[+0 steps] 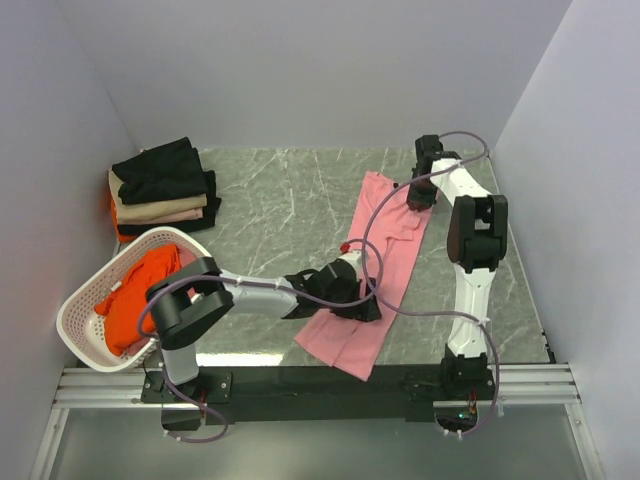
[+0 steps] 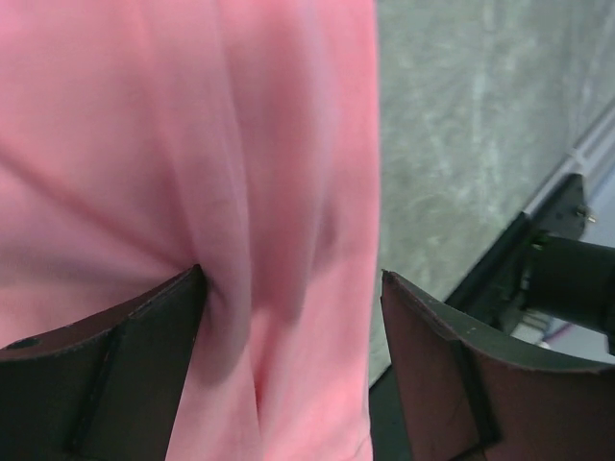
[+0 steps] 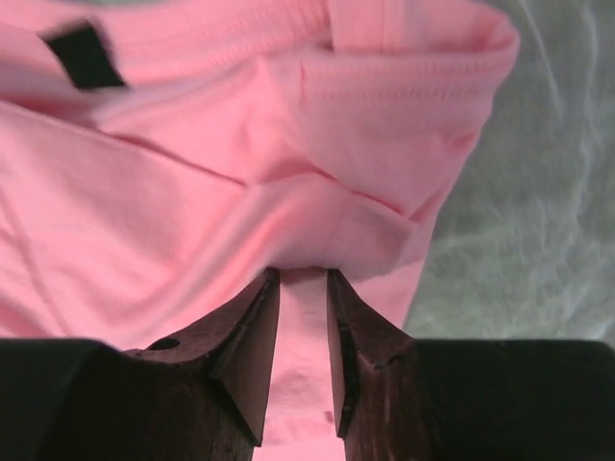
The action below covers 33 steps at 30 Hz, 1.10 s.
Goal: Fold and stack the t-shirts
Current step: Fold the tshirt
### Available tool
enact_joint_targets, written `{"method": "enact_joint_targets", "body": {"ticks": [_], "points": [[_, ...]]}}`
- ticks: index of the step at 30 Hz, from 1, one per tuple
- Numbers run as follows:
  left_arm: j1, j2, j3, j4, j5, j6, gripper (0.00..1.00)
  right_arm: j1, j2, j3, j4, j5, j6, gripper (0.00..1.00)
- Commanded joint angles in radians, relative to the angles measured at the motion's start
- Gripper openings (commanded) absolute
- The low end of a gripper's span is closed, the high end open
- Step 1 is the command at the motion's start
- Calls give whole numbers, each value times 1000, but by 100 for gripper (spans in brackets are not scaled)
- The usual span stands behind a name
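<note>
The light pink t-shirt lies as a long folded strip on the marble-patterned table, running from its far end down to the near edge. My right claw sits at the shirt's far end, its 2 fingers slightly parted and opening over the pink cloth. Just beyond them a small black tag sits on the cloth; I can read no writing on it. My left claw is over the shirt's near half, released. Its 2 fingers are spread wide, with pink cloth between them wrinkling against the left one. Left of the shirt, well apart, stands a white perforated basket holding an orange-red t-shirt. Far-left of the pink shirt rests a stack of folded t-shirts, black on top, beige beneath.
</note>
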State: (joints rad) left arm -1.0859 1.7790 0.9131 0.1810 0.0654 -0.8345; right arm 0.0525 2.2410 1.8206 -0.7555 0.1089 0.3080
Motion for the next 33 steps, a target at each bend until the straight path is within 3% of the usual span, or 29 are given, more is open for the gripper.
{"method": "enact_joint_targets", "body": {"ticks": [1,5,8,13,18,22,33], "points": [[-28,46,88,51,99,-23,80,0,35,170,-50,-64,-47,34],[-29,50,168,-18,54,6,80,15,78,308,-85,-159,-60,36],[-26,19,220,-93,-22,32,81,33,52,313,-85,-161,-58,37],[3,-50,221,-175,-114,34,81,55,-187,9,53,-153,-24,38],[67,-170,109,-231,-202,12,81,84,-336,-231,105,-161,-6,39],[133,-277,37,-265,-234,23,82,119,-328,-313,102,-115,6,39],[271,-521,-92,-350,-269,43,83,153,-192,-253,127,-121,65,39]]}}
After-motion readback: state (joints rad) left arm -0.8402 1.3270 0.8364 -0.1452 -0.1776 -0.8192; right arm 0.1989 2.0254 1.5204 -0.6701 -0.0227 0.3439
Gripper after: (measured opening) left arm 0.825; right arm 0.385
